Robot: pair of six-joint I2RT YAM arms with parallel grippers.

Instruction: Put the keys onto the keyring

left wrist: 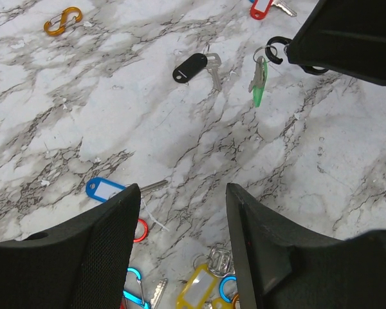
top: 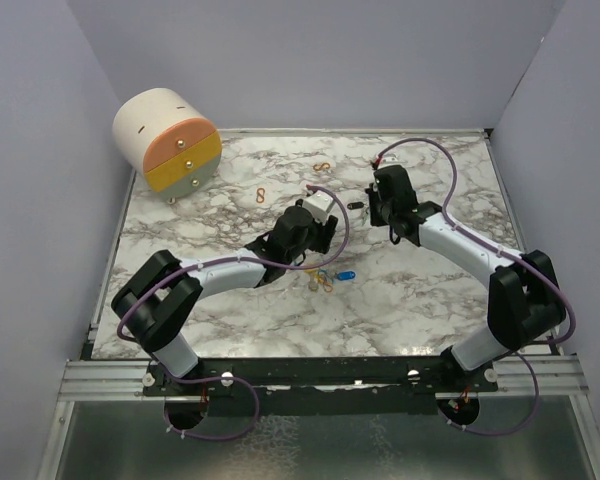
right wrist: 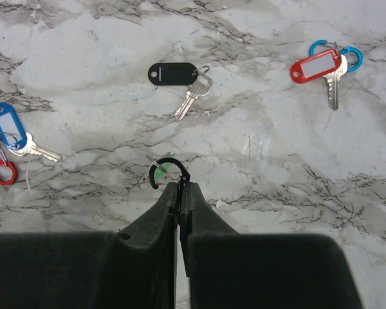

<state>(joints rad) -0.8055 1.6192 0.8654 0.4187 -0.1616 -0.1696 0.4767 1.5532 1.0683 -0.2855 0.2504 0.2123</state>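
Observation:
My right gripper (right wrist: 180,187) is shut on a thin black keyring (right wrist: 169,168), whose hooked end sticks out past the fingertips. A green-tagged key (left wrist: 258,80) hangs from that keyring (left wrist: 276,48) just above the marble. My left gripper (left wrist: 183,193) stands open with nothing between its fingers, over a cluster of keys: a yellow tag (left wrist: 196,290) and a blue-tagged key (left wrist: 104,189). A black-tagged key (right wrist: 174,73) and a red-tagged key (right wrist: 316,65) lie flat on the table. In the top view the left gripper (top: 325,232) and the right gripper (top: 380,205) face each other mid-table.
A round cream drawer unit (top: 168,140) with orange and yellow fronts stands at the back left. Orange S-hooks (top: 322,166) (top: 262,193) lie behind the grippers. A red clip (right wrist: 0,170) and a blue carabiner (left wrist: 135,290) lie among the loose keys (top: 325,278).

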